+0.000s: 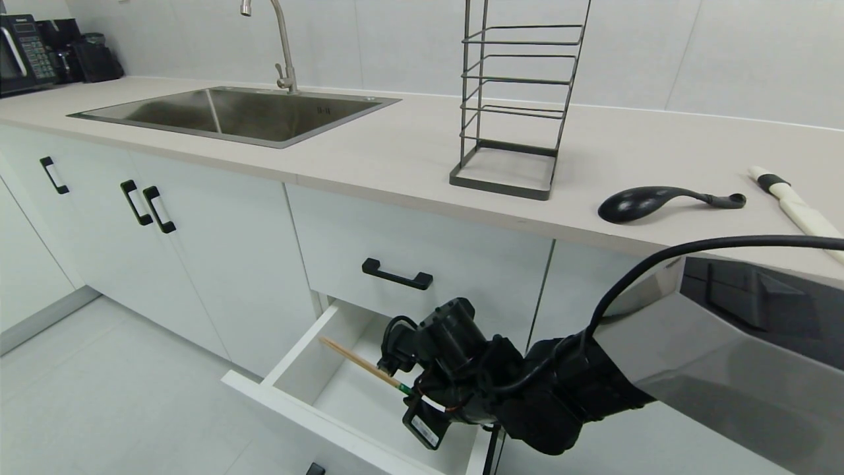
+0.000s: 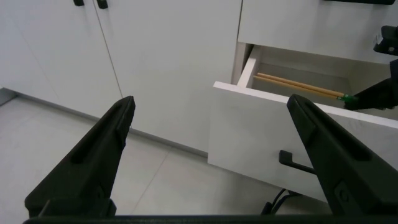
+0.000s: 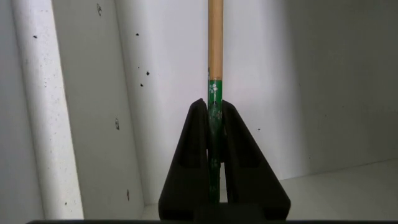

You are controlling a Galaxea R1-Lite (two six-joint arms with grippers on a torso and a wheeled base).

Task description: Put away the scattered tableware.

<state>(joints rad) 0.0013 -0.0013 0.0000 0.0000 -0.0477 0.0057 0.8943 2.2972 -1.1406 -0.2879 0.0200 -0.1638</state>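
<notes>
My right pincer (image 1: 403, 388) is closed tight on the green end of the chopsticks (image 1: 359, 361), with its two fingers (image 3: 193, 149) a little apart on either side of them and a narrow gap showing. It hangs over the open drawer (image 1: 297, 404), the lower of the two under the counter (image 1: 395, 152), toward the drawer's right side. From my grip the chopsticks slant across the inside of the drawer, and their bare wooden tips end close to its left wall. I cannot tell whether those tips touch the drawer floor. In my right wrist view the chopsticks (image 3: 215, 37) run straight out from between the fingers over the drawer's white, speckled floor. My left pincer (image 2: 211, 106) is spread wide and holds nothing. It sits low, in front of the white cabinet doors and some way back from the drawer front (image 2: 273, 124). From there I see the chopsticks (image 2: 298, 85) lying above the drawer's front rim, with my right pincer (image 2: 379, 93) at their green end. Up on the counter, a black spoon (image 1: 633, 203) lies near the front edge toward the right end. A white utensil (image 1: 798, 211) with a black band lies beside it at the far right. A wire rack (image 1: 499, 187) stands mid-counter, well apart from the spoon. The sink (image 1: 264, 115) and its tap (image 1: 283, 46) are toward the left end.
</notes>
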